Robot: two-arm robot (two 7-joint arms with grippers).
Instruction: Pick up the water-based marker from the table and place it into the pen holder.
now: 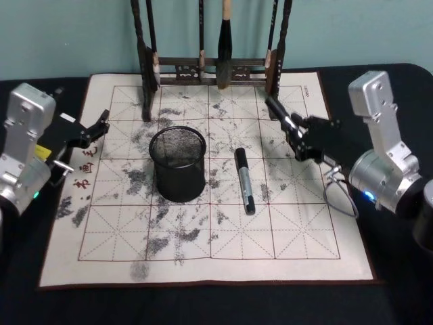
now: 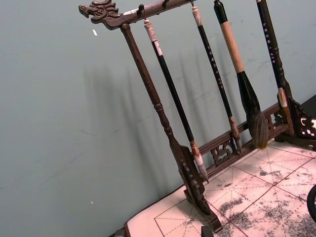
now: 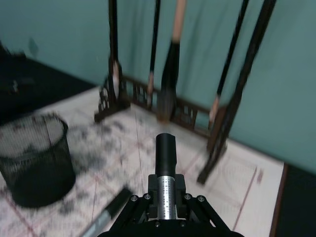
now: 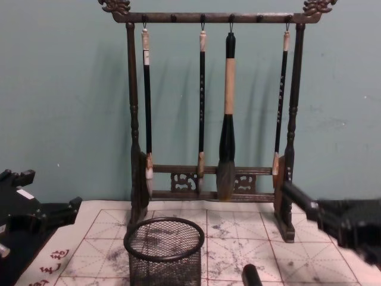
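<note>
So: marker (image 1: pixel 244 180) apart from R fingers (image 1: pixel 279 114)

a wooden brush rack (image 2: pixel 148 84) with hanging brushes (image 2: pixel 249 101) stands on the ink-stained mat (image 2: pixel 266 182).

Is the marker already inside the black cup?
No, the marker lies flat on the table, outside the pen holder and to its right.

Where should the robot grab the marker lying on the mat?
Around the middle of the marker, coming straight down from above. It lies flat on the mat, long and thin, so squeezing across its narrow width should hold it balanced. The right gripper is nearer.
</note>
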